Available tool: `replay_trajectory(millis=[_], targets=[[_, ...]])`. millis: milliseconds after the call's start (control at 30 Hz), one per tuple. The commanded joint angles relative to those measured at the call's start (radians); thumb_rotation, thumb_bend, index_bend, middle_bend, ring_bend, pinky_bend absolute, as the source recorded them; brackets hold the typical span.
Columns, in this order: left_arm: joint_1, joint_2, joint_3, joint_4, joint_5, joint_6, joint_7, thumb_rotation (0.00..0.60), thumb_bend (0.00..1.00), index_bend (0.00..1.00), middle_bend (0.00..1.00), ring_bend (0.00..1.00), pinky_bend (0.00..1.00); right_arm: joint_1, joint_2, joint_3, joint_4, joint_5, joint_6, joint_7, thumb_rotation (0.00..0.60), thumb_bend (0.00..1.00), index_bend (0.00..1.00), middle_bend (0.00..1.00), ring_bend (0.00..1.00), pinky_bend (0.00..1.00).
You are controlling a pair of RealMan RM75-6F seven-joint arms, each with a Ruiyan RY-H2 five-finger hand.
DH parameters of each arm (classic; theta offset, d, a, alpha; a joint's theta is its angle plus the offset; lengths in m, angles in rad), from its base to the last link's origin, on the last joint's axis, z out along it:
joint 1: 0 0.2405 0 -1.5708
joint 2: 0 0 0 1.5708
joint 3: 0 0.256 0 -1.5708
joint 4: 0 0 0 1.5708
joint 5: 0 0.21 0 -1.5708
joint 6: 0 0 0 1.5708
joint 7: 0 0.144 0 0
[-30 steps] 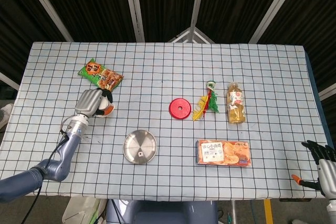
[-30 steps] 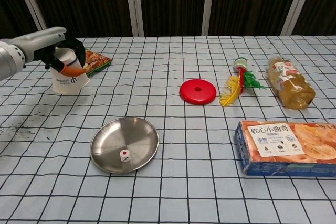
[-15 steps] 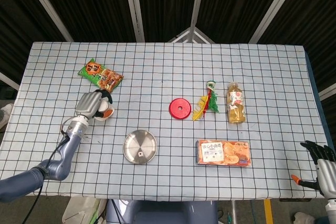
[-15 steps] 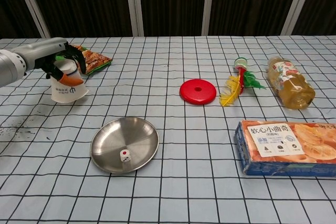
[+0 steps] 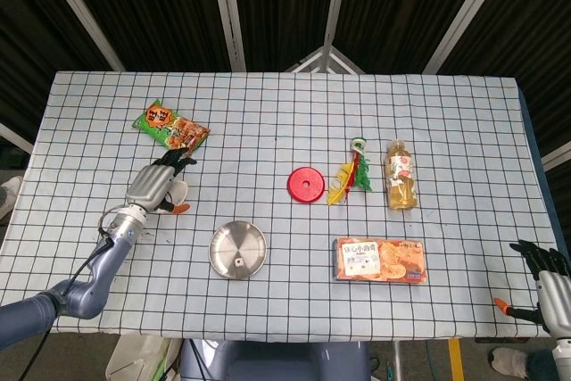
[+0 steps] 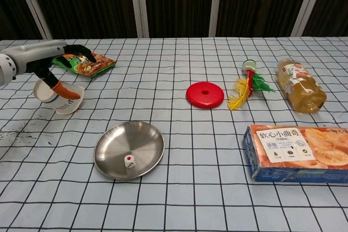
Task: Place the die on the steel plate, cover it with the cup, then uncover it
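The white die [image 6: 129, 161] lies on the steel plate [image 6: 142, 134], near its front edge; in the head view the plate [image 5: 225, 240] sits at centre left. A white paper cup [image 6: 54, 98] lies tilted on its side on the table, left of the plate, mouth toward the front right. My left hand [image 6: 61, 68] hovers over the cup with its fingers stretched out and apart toward the snack bag, its orange-tipped thumb lying across the cup. The head view shows the same hand [image 5: 153, 185] and cup [image 5: 177, 195]. My right hand [image 5: 549, 290] hangs off the table's front right corner, fingers spread, holding nothing.
A snack bag [image 6: 86, 64] lies just behind the left hand. A red disc [image 6: 205, 94], a feathered shuttlecock [image 6: 246, 85] and a lying bottle [image 6: 299, 91] sit across the middle. A biscuit box [image 6: 298, 152] lies at front right.
The left hand lowered the cup toward the front left, tipped it onto the table and spread its fingers off it. Die, plate and right hand stayed put.
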Motion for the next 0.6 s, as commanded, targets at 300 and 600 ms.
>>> replay_trajectory(millis=[300,600], targets=[[0.303,0.180,0.140,-0.248,0.193,0.487,0.174,0.600,0.26,0.15,0.00,0.00,0.07,-0.009,0.006,0.005,-0.013,-0.011,0.031,0.003,0.600,0.06,0.20,0.14,0.13,0.00],[0.449,0.079,0.169,-0.104,0.177,0.650,0.150,0.600,0.27,0.15,0.00,0.00,0.07,-0.015,-0.002,0.008,-0.013,-0.050,0.077,-0.007,0.600,0.06,0.20,0.14,0.13,0.00]])
